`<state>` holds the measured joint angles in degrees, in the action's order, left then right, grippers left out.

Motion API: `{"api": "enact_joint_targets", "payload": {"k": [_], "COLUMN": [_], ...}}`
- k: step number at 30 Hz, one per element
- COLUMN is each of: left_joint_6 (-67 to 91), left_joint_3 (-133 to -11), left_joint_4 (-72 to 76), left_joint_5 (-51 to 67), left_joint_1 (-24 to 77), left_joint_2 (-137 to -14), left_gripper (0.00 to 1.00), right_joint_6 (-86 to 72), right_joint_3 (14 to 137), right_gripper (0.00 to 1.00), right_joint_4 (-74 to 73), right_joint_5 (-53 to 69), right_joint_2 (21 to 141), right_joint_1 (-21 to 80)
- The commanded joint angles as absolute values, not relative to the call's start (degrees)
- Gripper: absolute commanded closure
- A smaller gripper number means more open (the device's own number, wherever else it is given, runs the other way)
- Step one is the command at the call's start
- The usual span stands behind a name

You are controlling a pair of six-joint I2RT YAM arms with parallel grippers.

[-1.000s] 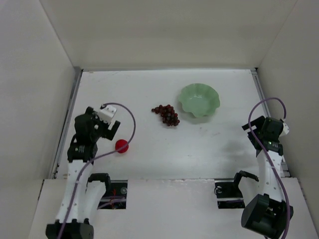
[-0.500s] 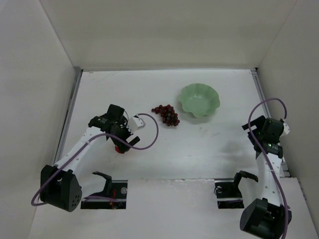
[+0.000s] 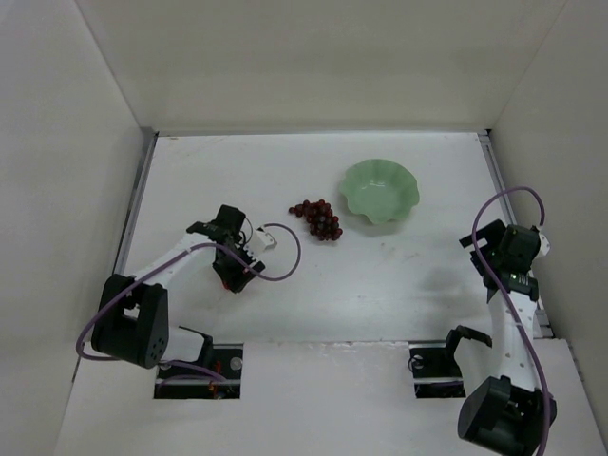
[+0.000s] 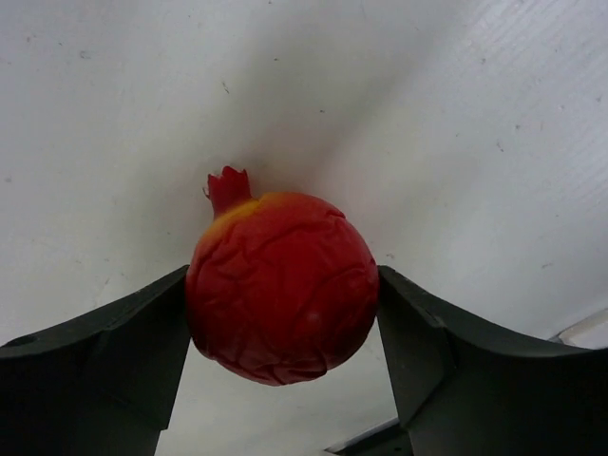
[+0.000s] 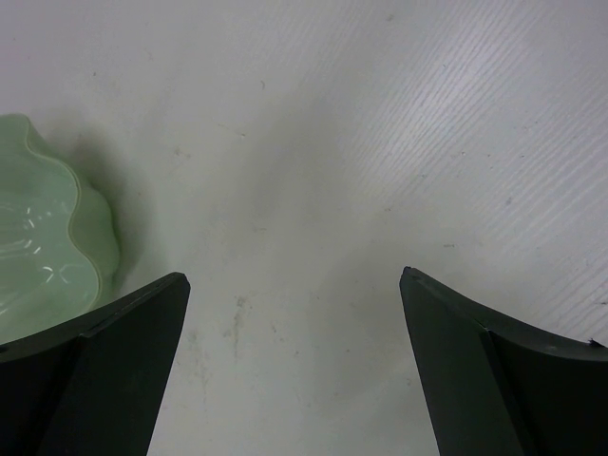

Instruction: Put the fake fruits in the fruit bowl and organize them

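Observation:
In the left wrist view a bright red round fruit (image 4: 282, 285) with a small crown sits between my left gripper's (image 4: 283, 290) dark fingers (image 4: 114, 356), which touch both its sides. From above, the left gripper (image 3: 231, 274) is low over the table at the near left and hides most of the fruit (image 3: 225, 283). A dark reddish-brown bunch of grapes (image 3: 317, 218) lies mid-table. The mint-green scalloped bowl (image 3: 353, 182) stands to their right with nothing in it. My right gripper (image 3: 486, 239) hovers open at the far right. Its wrist view shows the bowl's rim (image 5: 90, 228) beside the gripper's (image 5: 294, 285) left finger.
White walls enclose the table on the left, back and right. A purple cable (image 3: 280, 247) loops beside the left wrist. The bare white tabletop (image 3: 380, 275) lies between the two arms.
My left arm has swung out and down onto the red fruit. Its jaws have gone from wide open to closing around it. The right arm has barely moved.

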<state>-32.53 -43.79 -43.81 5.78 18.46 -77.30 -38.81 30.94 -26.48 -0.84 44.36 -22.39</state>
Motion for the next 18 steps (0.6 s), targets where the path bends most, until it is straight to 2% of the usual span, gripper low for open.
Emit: {"api": "enact_joint_targets", "payload": {"k": [1,4,6,11,14,18], "left_joint_6": [-32.1,-31.7,-31.3,-31.6,-30.0,-26.6], "left_joint_3": [-45.4,-46.1,-48.3,-59.8,-69.5,-84.4], "left_joint_4": [-41.1,-41.0,-40.5,-29.2,-19.2,-13.7], "left_joint_5": [6.1,6.6,6.6,5.5,3.3,4.0], "left_joint_1": [18.5,19.9,21.5,29.1,34.8,39.7], "left_joint_2": [-77.0,-76.3,-75.2,-76.2,-84.1,-98.4], "left_gripper": [0.39,0.61,0.7,0.71,0.71,0.68], "right_joint_6": [-38.5,-38.5,-38.5,-38.8,-39.2,-39.3], "right_joint_3": [30.7,30.7,30.7,30.7,30.6,30.7], "right_gripper": [0.0,0.0,0.0,0.0,0.0,0.0], "right_joint_4": [-23.7,-23.6,-23.6,-22.2,-21.0,-19.4], "right_joint_5": [-0.3,-0.2,-0.2,-0.2,-0.2,-0.2], "right_joint_2": [43.1,42.8,43.1,44.6,45.2,44.8], "right_joint_1": [-22.1,-22.1,-22.1,-21.8,-21.7,-21.1]}}
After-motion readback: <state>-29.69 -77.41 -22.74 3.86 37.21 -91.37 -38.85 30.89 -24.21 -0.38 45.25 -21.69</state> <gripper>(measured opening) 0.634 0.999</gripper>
